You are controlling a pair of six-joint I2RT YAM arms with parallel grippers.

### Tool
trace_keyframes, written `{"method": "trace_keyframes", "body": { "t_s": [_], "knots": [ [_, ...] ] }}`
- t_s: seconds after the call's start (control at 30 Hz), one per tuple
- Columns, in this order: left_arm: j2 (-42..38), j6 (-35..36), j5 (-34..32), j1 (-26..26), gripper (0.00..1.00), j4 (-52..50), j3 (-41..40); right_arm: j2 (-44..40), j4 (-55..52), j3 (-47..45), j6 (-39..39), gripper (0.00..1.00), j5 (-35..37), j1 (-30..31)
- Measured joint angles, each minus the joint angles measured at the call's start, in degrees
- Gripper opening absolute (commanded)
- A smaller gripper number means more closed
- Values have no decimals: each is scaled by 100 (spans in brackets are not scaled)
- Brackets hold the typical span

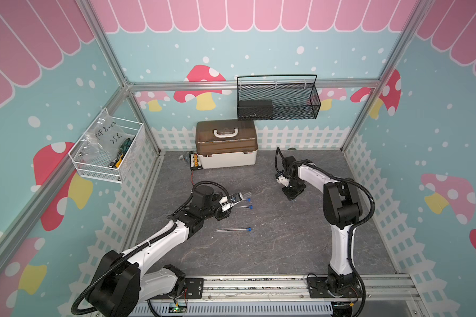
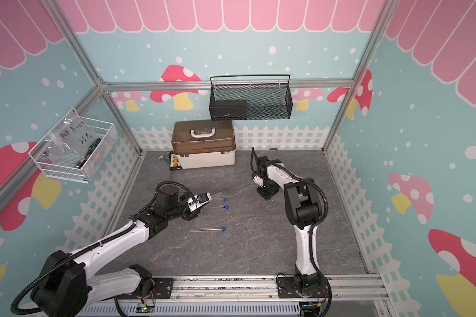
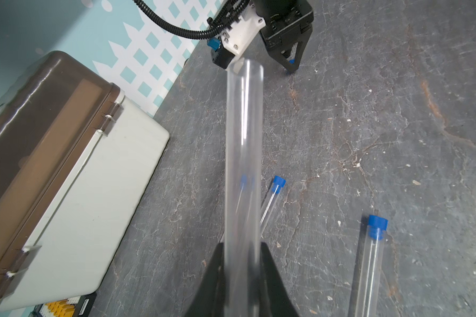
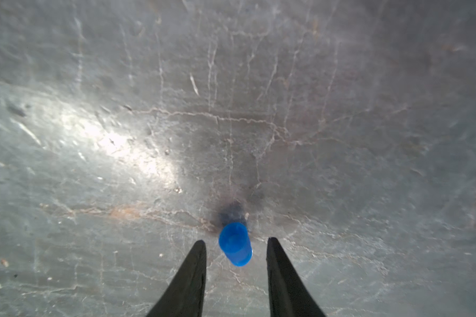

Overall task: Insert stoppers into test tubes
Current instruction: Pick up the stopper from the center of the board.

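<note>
Test tubes (image 1: pixel 232 230), slender, clear and see-through, numbered four, and the tiny bright blue stoppers (image 1: pixel 248 229) numbered four as well. Three tubes lay flat on the grey stone-patterned tabletop (image 1: pixel 272 247), each already plugged. Their long axes ran across the table, with the blue ends toward the right gripper's side and the rounded ends toward the left. Two of them lay close together just beside the left gripper (image 1: pixel 237 198). The third lay apart from that pair, nearer the arms' bases. The fourth tube (image 3: pixel 243 153) had no plug. The left gripper's black jaws were clamped around it, holding it off the table, roughly level, with its open mouth aimed toward the right gripper (image 4: pixel 236 241). That gripper pointed down at the table, its jaws parted and straddling the loose stopper (image 4: pixel 235 248) without touching it. This last plug sat on the tabletop, well apart from the tubes.
</note>
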Motion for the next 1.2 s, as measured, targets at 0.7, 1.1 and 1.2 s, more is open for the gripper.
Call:
{"method": "trace_keyframes", "body": {
  "t_s": [0.7, 1.1, 1.2],
  "knots": [
    [0, 42, 70, 2, 0, -4, -26, 299, -306, 343, 76, 20, -52, -74],
    [-13, 46, 52, 2, 0, -4, -26, -35, -166, 55, 973, 8, -356, -72],
    [-55, 50, 11, 2, 0, 0, -28, -616, -151, -275, 1263, 8, -363, -33]
  ]
}}
